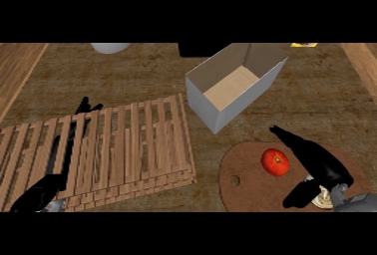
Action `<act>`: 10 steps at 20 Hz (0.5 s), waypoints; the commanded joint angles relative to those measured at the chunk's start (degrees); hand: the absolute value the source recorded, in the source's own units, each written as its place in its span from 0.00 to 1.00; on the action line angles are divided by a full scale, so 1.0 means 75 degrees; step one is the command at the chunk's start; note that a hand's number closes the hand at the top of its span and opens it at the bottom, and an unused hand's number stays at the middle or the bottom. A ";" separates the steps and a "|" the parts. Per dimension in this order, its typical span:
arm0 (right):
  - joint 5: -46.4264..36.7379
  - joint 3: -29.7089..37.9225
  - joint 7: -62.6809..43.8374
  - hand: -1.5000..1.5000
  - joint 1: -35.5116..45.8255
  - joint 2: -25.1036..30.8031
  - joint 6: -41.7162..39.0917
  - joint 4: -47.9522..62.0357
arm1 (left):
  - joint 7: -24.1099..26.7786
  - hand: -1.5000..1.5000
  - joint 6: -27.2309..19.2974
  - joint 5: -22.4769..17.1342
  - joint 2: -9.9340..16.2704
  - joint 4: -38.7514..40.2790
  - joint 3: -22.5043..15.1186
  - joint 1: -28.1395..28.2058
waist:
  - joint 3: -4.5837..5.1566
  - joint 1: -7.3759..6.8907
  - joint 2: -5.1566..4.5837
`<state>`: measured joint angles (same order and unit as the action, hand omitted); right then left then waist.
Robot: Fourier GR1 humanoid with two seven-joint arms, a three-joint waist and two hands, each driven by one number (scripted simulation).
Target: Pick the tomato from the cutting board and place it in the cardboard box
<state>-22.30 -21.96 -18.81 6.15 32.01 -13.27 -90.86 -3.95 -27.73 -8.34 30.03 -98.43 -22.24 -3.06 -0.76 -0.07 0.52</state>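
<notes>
Tomato (276, 162) on cutting board (247, 191), just left of right robot hand (318, 162), fingers wide, not touching.

Right hand (318, 164) open, fingers straight — left hand (55, 164) open, low.

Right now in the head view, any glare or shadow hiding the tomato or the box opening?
Head view: no glare on the tomato, it reads clearly red on the round cutting board. The cardboard box has a lit tan floor and grey walls, opening unobstructed. Lighting is dim and even, with no strong cast shadows. The right hand beside the tomato and the left hand partly beneath the slatted wooden mat read as dark shapes with little detail.
</notes>
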 commanded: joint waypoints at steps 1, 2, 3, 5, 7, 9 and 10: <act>-0.0290 -0.0263 -0.0349 0.00 -0.0134 -0.0165 0.0046 0.0190 | -0.0581 0.50 0.0001 0.0097 0.1098 0.1411 0.0988 0.0285 | 0.0102 -0.0071 -0.0149; -0.0242 -0.0174 -0.0522 0.00 -0.0005 -0.0180 -0.0022 0.0269 | -0.0386 0.50 -0.0050 0.0165 0.1047 0.1578 0.0981 0.0189 | 0.0110 -0.0046 -0.0172; -0.0259 -0.0288 -0.0798 0.00 0.0101 -0.0415 -0.0057 0.0365 | -0.0324 0.50 -0.0132 0.0207 0.0945 0.1507 0.0864 0.0252 | 0.0111 -0.0118 -0.0170; -0.0397 -0.0415 -0.0854 0.00 0.0287 -0.0636 0.0000 0.0528 | -0.0635 0.50 -0.0094 0.0212 0.1053 0.1322 0.0804 0.0082 | 0.0095 -0.0151 -0.0161; -0.0478 -0.0335 -0.0722 0.00 0.0239 -0.0622 0.0151 0.0731 | -0.0454 0.50 -0.0080 0.0088 0.1053 0.1510 0.0876 0.0129 | 0.0098 -0.0105 -0.0178; -0.0843 -0.0344 -0.0782 1.00 0.0458 -0.0564 0.0372 0.0686 | -0.0353 0.50 -0.0157 0.0076 0.1032 0.1621 0.0847 0.0155 | 0.0103 -0.0084 -0.0178; -0.1040 -0.0275 -0.0762 1.00 0.0641 -0.0543 0.0585 0.0585 | -0.0307 0.50 -0.0039 -0.0043 0.1123 0.1444 0.0824 0.0348 | 0.0105 -0.0148 -0.0146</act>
<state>-26.59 -23.83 -24.09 8.68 28.46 -11.63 -86.71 -3.56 -28.73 -9.51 30.38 -98.57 -23.02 -3.29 -0.80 -0.39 0.38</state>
